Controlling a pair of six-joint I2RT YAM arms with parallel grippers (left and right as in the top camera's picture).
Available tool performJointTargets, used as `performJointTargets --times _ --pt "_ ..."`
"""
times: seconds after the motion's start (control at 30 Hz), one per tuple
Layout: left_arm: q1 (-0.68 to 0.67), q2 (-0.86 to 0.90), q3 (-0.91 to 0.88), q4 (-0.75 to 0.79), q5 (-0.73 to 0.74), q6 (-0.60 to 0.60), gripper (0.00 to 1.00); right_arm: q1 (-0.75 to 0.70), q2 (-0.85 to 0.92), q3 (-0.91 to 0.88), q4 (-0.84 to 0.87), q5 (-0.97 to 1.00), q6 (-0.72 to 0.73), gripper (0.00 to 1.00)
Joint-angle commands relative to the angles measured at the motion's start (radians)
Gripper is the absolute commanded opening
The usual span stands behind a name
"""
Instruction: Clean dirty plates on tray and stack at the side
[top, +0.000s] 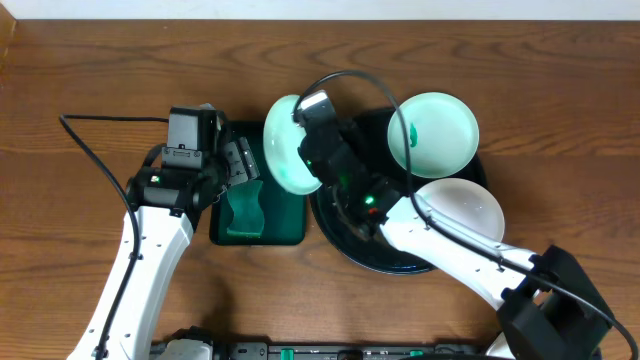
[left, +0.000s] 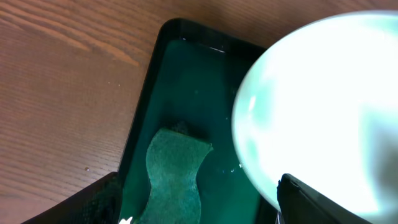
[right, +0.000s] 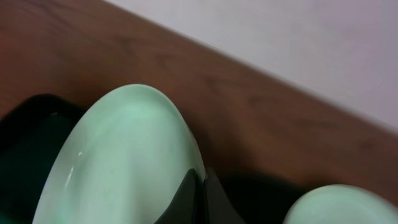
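Observation:
My right gripper (top: 306, 142) is shut on the rim of a mint-tinted plate (top: 283, 145) and holds it tilted on edge between the two trays; in the right wrist view the fingers (right: 203, 186) pinch that plate (right: 124, 155). It also fills the right of the left wrist view (left: 323, 106). The round black tray (top: 395, 262) holds two more plates: one at the back (top: 440, 133) with a small green smear, one at the front right (top: 460, 208). My left gripper (top: 238, 165) is open and empty, its fingers (left: 199, 211) spread above a green sponge (left: 174, 177).
A dark green rectangular tray (top: 290, 225) lies left of the black tray, with the wavy-edged sponge (top: 243, 210) inside it. Its rim also shows in the left wrist view (left: 140, 118). Bare wooden table surrounds both trays.

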Motion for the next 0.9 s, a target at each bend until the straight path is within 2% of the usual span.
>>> performJointTargets --times 0.0,0.1,0.23,0.53,0.87 --pt "0.004 0.0 0.022 0.0 -0.013 0.01 0.8 -0.068 -0.042 0.012 -0.036 -0.246 0.211 0.01" --pt "0.004 0.0 0.022 0.0 -0.013 0.01 0.8 -0.163 -0.089 0.012 -0.108 -0.389 0.304 0.01" --pt "0.004 0.0 0.022 0.0 -0.013 0.01 0.8 -0.261 -0.141 0.012 -0.182 -0.503 0.317 0.01" --pt "0.004 0.0 0.022 0.0 -0.013 0.01 0.8 -0.52 -0.267 0.012 -0.302 -0.621 0.317 0.01" --pt "0.004 0.0 0.022 0.0 -0.013 0.01 0.8 -0.845 -0.32 0.012 -0.382 -0.756 0.317 0.01"
